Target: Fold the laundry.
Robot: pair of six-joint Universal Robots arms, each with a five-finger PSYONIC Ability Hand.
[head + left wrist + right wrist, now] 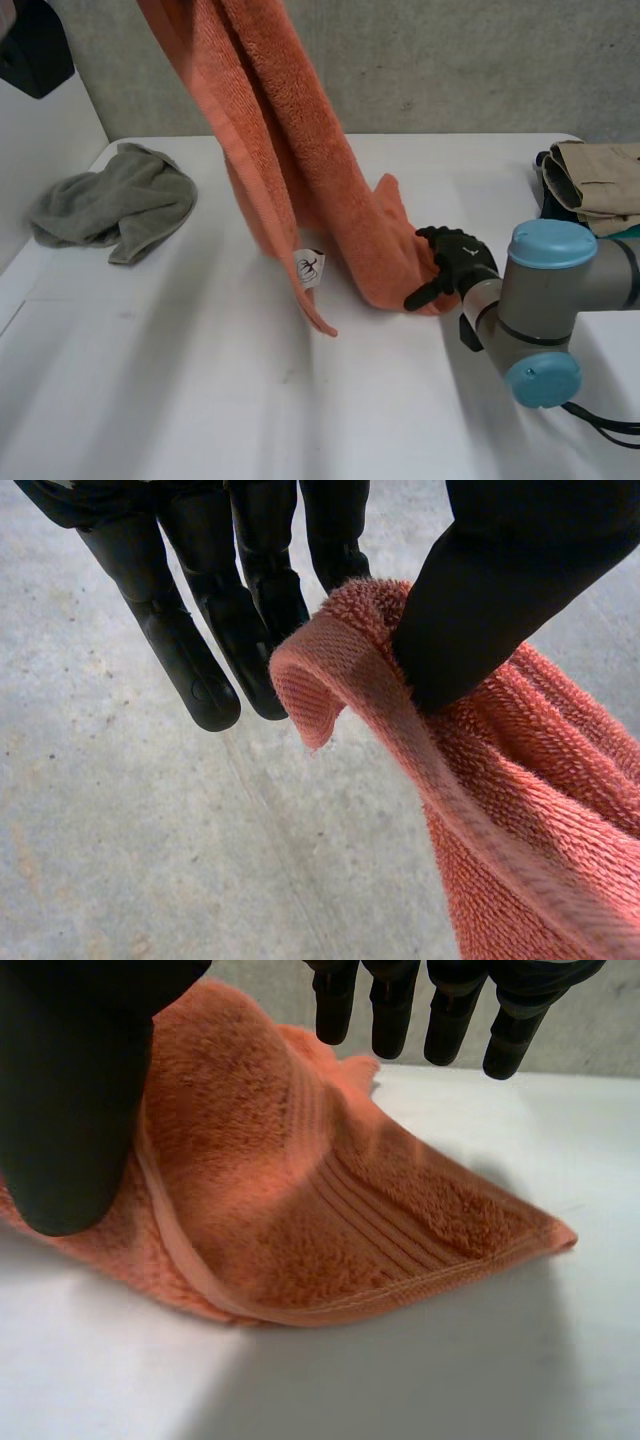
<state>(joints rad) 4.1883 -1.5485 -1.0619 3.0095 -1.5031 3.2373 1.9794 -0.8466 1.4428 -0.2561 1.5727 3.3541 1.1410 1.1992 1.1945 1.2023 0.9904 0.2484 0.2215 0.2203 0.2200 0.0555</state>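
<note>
An orange towel [290,150] hangs from high above the table, and its lower end rests bunched on the white table [180,400]. In the left wrist view my left hand [200,630] pinches the towel's top edge [520,810] between its thumb and straight fingers. My right hand [455,262] is low over the table at the towel's lower end, open, with one finger touching the cloth. In the right wrist view a corner of the towel [300,1220] lies flat on the table under the hand [70,1100], whose thumb and fingers are spread apart.
A crumpled grey cloth [115,205] lies at the table's far left. Folded beige clothes [600,180] are stacked at the far right edge, behind my right arm. A white label [310,268] hangs from the towel near the table.
</note>
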